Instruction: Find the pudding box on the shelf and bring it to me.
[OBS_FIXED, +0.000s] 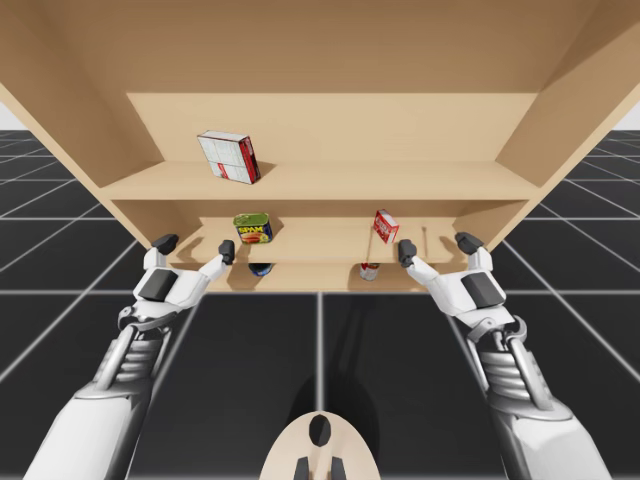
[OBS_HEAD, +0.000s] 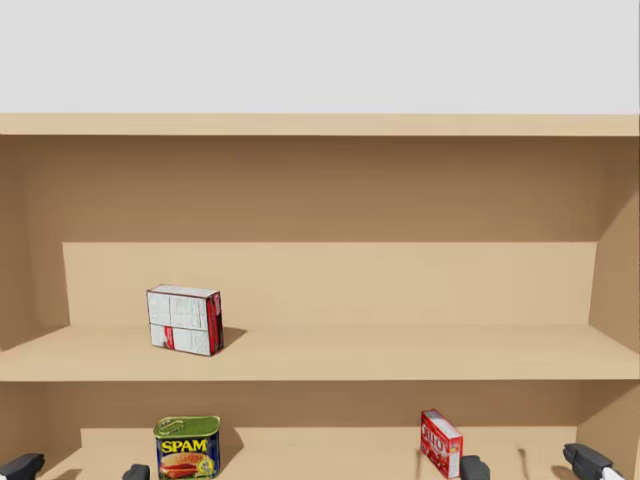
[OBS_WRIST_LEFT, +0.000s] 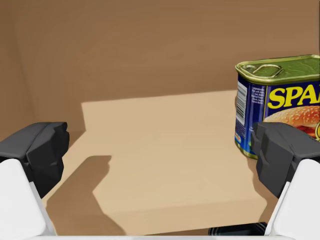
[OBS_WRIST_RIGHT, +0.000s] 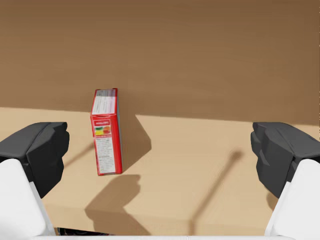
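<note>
Jaws on both the left gripper (OBS_WRIST_LEFT: 160, 155) and the right gripper (OBS_WRIST_RIGHT: 160, 155) stand wide apart, gripping nothing, level with the lower shelf (OBS_WRIST_RIGHT: 200, 170), ready to reach in. Just ahead of one left finger stands a blue rectangular can with a green lid (OBS_WRIST_LEFT: 280, 100). Ahead of the right jaws, nearer one finger, a slim red box (OBS_WRIST_RIGHT: 106, 132) stands upright, its narrow faces offered for pinching. I judge it not the pudding asked for. Farther and above, a white-and-red box (OBS_HEAD: 185, 320) sits on the upper shelf (OBS_HEAD: 400, 352).
</note>
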